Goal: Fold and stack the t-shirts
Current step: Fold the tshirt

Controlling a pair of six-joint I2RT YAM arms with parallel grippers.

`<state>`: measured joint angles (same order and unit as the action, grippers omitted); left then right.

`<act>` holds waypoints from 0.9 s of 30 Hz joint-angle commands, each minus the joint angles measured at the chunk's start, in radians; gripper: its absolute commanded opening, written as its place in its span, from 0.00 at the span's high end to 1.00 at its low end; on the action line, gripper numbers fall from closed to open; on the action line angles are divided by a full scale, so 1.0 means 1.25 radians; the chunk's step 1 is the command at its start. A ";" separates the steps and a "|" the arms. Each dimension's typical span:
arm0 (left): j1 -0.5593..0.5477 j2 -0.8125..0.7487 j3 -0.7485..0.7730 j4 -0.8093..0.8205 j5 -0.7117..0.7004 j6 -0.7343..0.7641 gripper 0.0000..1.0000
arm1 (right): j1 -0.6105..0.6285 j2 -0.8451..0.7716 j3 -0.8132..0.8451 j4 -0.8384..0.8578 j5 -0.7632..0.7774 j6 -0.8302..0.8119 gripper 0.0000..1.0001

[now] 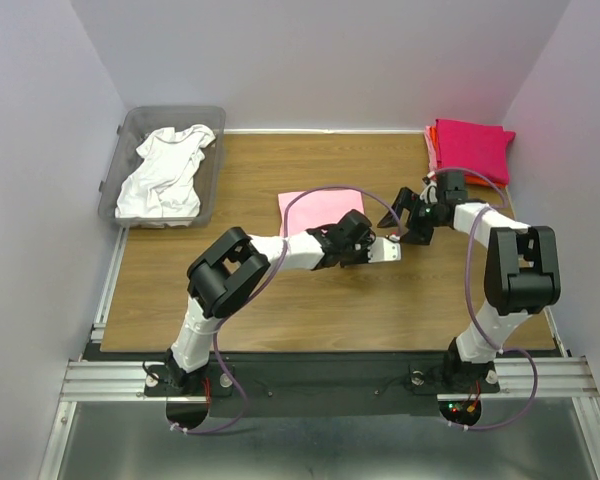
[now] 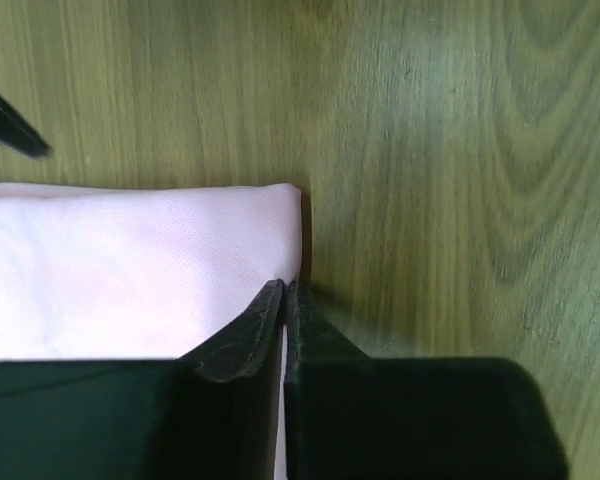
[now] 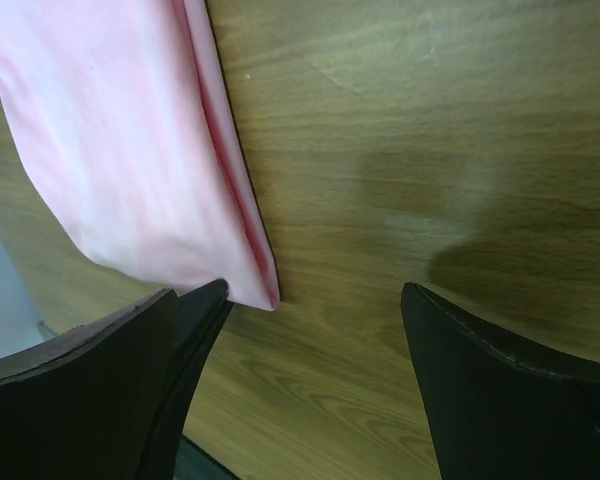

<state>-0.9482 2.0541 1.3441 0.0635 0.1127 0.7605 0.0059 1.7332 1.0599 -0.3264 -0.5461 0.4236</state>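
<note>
A light pink t-shirt [image 1: 318, 210], folded into a flat rectangle, lies mid-table. My left gripper [image 1: 365, 240] sits at its near right corner. In the left wrist view the gripper [image 2: 285, 290] is shut on the shirt's [image 2: 130, 270] right edge, with a pale sliver of cloth between the jaws. My right gripper [image 1: 405, 226] is open and empty just right of the shirt. In the right wrist view [image 3: 315, 290] the shirt's corner [image 3: 130, 150] lies beside its left finger [image 3: 195, 330]. A white t-shirt [image 1: 165, 172] lies crumpled in the bin. Folded shirts, magenta [image 1: 472, 148] on top, are stacked at the back right.
The clear grey plastic bin [image 1: 120, 150] stands at the back left corner. An orange edge [image 1: 432, 138] shows under the magenta shirt. A black tip [image 2: 5, 125] pokes in at the upper left of the left wrist view. White walls enclose the wooden table [image 1: 280, 300].
</note>
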 commanded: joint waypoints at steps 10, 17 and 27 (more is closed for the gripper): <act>0.068 -0.072 0.072 0.008 0.163 -0.124 1.00 | 0.007 0.027 -0.200 0.463 -0.125 0.309 0.04; 0.075 -0.079 0.101 0.006 0.198 -0.157 1.00 | 0.063 0.072 -0.223 0.552 -0.060 0.401 0.16; 0.081 -0.096 0.105 0.002 0.235 -0.173 1.00 | 0.084 0.161 -0.183 0.625 0.005 0.493 0.32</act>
<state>-0.8543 2.0178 1.4376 0.0517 0.3614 0.5606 0.1001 1.8858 0.8108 0.4309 -0.6563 1.0016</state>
